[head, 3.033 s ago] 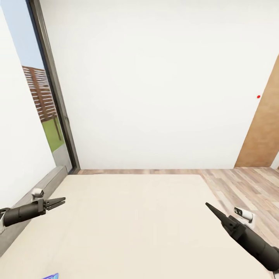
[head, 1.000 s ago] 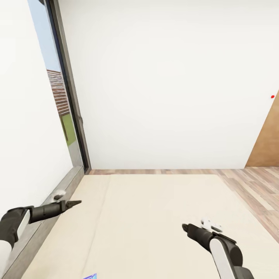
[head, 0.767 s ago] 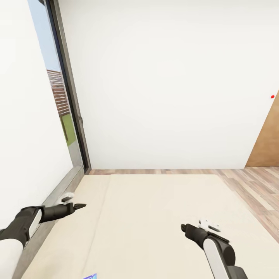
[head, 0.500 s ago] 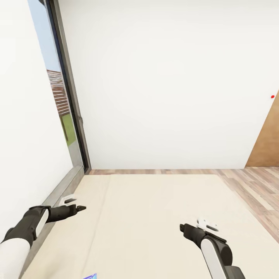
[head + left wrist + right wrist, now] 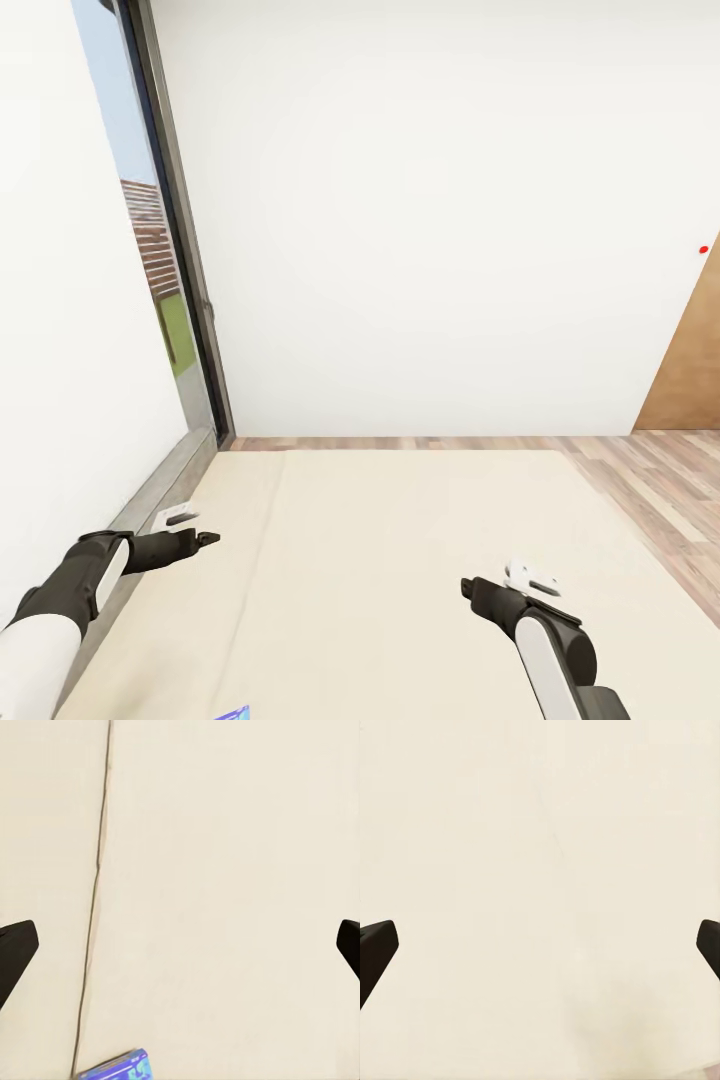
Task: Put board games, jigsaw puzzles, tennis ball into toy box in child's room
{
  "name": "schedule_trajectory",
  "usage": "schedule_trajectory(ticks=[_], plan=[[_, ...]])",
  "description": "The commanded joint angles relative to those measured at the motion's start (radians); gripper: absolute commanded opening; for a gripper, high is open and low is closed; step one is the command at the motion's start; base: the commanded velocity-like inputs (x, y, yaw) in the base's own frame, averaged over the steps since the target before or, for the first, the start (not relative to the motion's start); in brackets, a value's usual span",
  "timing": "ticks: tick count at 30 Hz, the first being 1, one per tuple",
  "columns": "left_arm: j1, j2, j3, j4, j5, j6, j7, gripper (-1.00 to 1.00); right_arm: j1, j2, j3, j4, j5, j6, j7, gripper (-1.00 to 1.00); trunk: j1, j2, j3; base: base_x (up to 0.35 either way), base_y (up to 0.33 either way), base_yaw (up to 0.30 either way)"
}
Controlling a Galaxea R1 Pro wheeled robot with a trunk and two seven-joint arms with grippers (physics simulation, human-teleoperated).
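The bed (image 5: 400, 510) with its beige mattress lies in front of me. One corner of a blue board game (image 5: 235, 714) peeks in at the head view's lower edge, and it shows again as the blue board game (image 5: 118, 1069) in the left wrist view. My left gripper (image 5: 205, 538) hovers over the mattress's left side, and in its own view the left gripper (image 5: 180, 952) is open and empty. My right gripper (image 5: 468, 585) hangs over the mattress further right, and the right gripper (image 5: 540, 952) is open over bare mattress. The toy box, table, jigsaw puzzles and tennis ball are out of view.
A grey bed frame (image 5: 150, 495) runs along the left under a tall window (image 5: 160, 260). A white wall (image 5: 430, 220) stands behind the bed. Wooden floor (image 5: 660, 480) and a brown door (image 5: 695, 370) lie to the right.
Since three seconds ago the camera has swung and both arms have turned their grippers down toward the mattress. Over the last second the left gripper dropped slightly and the right crept left.
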Motion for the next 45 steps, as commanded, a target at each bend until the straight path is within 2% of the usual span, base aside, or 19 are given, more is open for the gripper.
schedule_trajectory(ticks=[1,20,34,40,45], plan=[[-0.001,-0.001,0.004,-0.001,-0.002,0.007,-0.004,1.0,-0.001,-0.001,0.001,-0.001,-0.011,0.002,-0.01,1.0,0.001,-0.002,-0.002,0.0,0.0,0.0],[-0.001,-0.001,0.004,-0.001,-0.003,0.007,-0.002,1.0,-0.001,0.002,0.004,-0.001,-0.018,0.006,0.052,1.0,0.001,-0.002,-0.002,0.0,0.092,0.0],[0.0,-0.004,0.003,0.0,-0.003,0.008,0.003,1.0,-0.002,0.002,0.003,-0.001,-0.018,0.009,0.062,1.0,0.001,-0.002,-0.002,0.0,0.011,0.0],[0.0,-0.025,-0.001,0.003,-0.007,0.01,0.01,1.0,-0.002,-0.006,0.003,-0.001,-0.022,0.011,0.067,1.0,0.001,-0.002,-0.002,0.0,0.0,0.0],[-0.001,-0.043,-0.038,0.008,-0.007,0.014,0.042,1.0,-0.002,-0.014,0.0,-0.002,-0.033,0.013,0.154,1.0,0.001,-0.002,-0.002,0.0,0.0,0.0]])
